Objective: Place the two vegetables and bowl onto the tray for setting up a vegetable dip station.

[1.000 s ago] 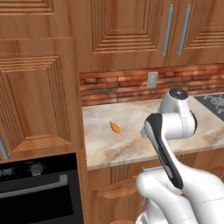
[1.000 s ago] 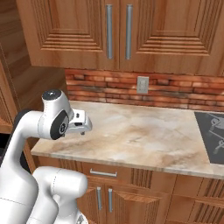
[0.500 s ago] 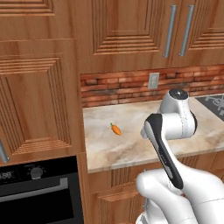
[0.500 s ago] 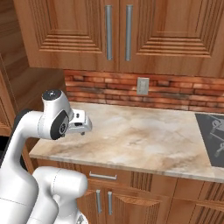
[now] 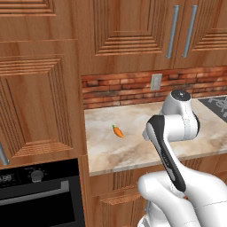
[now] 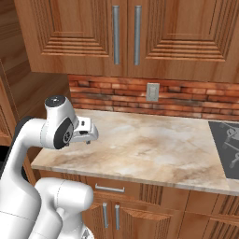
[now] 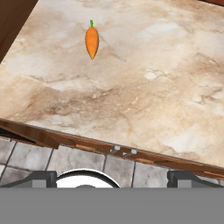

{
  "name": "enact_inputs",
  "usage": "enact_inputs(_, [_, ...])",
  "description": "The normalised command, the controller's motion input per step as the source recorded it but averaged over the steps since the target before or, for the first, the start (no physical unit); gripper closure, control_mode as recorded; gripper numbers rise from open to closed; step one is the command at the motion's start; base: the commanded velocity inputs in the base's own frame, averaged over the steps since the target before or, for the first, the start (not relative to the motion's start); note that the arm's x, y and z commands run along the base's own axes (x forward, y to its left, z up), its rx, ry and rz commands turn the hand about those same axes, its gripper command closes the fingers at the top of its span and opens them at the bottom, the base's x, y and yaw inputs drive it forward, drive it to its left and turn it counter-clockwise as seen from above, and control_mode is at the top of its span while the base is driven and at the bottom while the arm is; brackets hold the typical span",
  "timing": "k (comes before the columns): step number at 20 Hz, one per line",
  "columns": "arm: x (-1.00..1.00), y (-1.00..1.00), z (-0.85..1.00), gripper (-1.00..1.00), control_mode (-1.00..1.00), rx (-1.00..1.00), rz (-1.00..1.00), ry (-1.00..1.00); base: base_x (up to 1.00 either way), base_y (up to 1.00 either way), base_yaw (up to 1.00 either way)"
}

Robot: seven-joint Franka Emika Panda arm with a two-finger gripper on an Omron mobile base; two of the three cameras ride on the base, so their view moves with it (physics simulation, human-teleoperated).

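One of the vegetables, a small orange carrot [image 5: 117, 131] with a green top, lies on the marble counter [image 5: 133, 150] toward its left end. The hand view shows the carrot [image 7: 91, 40] near the top left, well beyond the counter's front edge. My gripper [image 7: 113, 177] hovers in front of and above that edge, apart from the carrot. Its dark fingertips [image 7: 41, 177] stand wide apart with nothing between them, so it is open. From the right base the gripper [image 6: 89, 134] shows against the counter's left part. The bowl and the tray are out of view.
A grey stovetop [image 6: 228, 149] lies at the counter's right end. A black oven [image 5: 40, 195] sits low on the left under a tall wooden cabinet [image 5: 40, 102]. Upper cabinets [image 6: 126, 37] hang above a brick backsplash with an outlet [image 6: 151, 92].
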Motion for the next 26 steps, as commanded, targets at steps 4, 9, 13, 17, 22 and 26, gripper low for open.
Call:
enact_inputs(4, [0.0, 0.0, 0.0, -1.0, 1.0, 0.0, 0.0, 0.0, 0.0, 0.0, 0.0])
enact_inputs(9, [0.0, 0.0, 0.0, -1.0, 1.0, 0.0, 0.0, 0.0, 0.0, 0.0, 0.0])
enact_inputs(13, [0.0, 0.0, 0.0, -1.0, 1.0, 0.0, 0.0, 0.0, 0.0, 0.0, 0.0])
enact_inputs(17, [0.0, 0.0, 0.0, -1.0, 1.0, 0.0, 0.0, 0.0, 0.0, 0.0, 0.0])
enact_inputs(22, [0.0, 0.0, 0.0, -1.0, 1.0, 0.0, 0.0, 0.0, 0.0, 0.0, 0.0])
enact_inputs(26, [0.0, 0.0, 0.0, -1.0, 1.0, 0.0, 0.0, 0.0, 0.0, 0.0, 0.0])
